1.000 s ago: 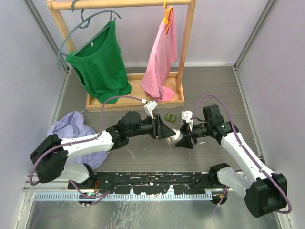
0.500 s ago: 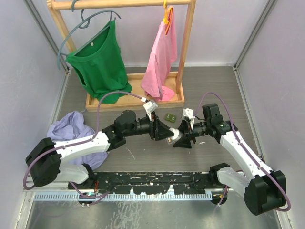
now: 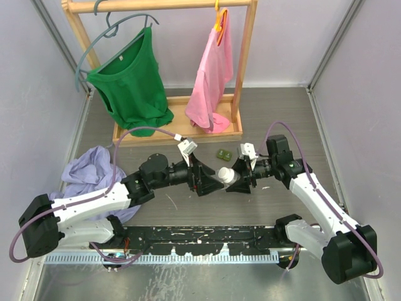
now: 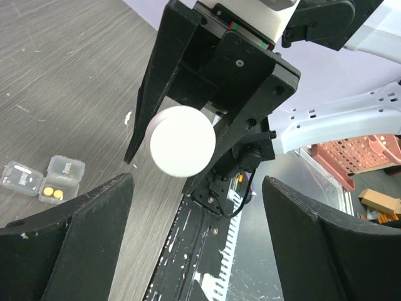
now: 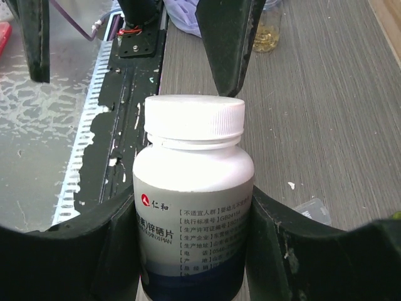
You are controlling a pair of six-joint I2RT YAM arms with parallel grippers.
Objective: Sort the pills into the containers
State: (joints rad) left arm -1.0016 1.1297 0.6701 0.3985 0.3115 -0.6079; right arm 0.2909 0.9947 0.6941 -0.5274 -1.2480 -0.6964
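Note:
My right gripper (image 3: 236, 178) is shut on a white pill bottle (image 3: 225, 175), held level above the table with its white cap on and pointing left. In the right wrist view the bottle (image 5: 193, 182) fills the gap between the fingers (image 5: 113, 238). My left gripper (image 3: 211, 178) is open and empty, facing the cap a short way off; the cap (image 4: 183, 141) shows ahead of it in the left wrist view. The dark green pill box (image 3: 223, 154) lies just behind the grippers. The clear pill box (image 4: 44, 182) lies on the table with yellow pills in one compartment.
A small glass jar of yellow pills (image 5: 266, 28) stands on the table beyond the bottle. A wooden rack (image 3: 177, 132) with a green shirt and a pink shirt stands at the back. A lilac cloth (image 3: 94, 166) lies at the left.
My left gripper has drawn back to the left, off the bottle's cap, and its jaws now stand wide. The right gripper has shifted slightly left, still holding the capped bottle.

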